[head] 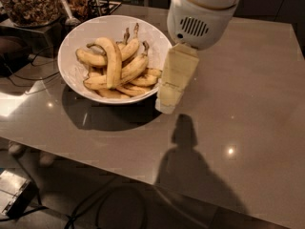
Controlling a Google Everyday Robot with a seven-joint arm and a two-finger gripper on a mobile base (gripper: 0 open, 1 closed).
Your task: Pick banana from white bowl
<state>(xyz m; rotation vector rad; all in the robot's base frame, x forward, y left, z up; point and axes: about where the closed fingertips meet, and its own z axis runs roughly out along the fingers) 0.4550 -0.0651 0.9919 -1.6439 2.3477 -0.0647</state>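
Observation:
The white bowl [71,73] sits at the back left of the grey table and holds several yellow bananas [114,63], piled across each other with stems pointing back. My gripper [167,103], cream-coloured, hangs from the white wrist housing [202,13] and points down. It is just outside the bowl's right rim, close to the rightmost bananas, its tip well above the tabletop. It holds nothing that I can see.
A glass jar of brown bits [28,4] and a spoon [66,11] stand behind the bowl at the back left. The grey table [248,104] stretches right and forward. Cables [95,209] and a box [12,192] lie on the floor beyond the front edge.

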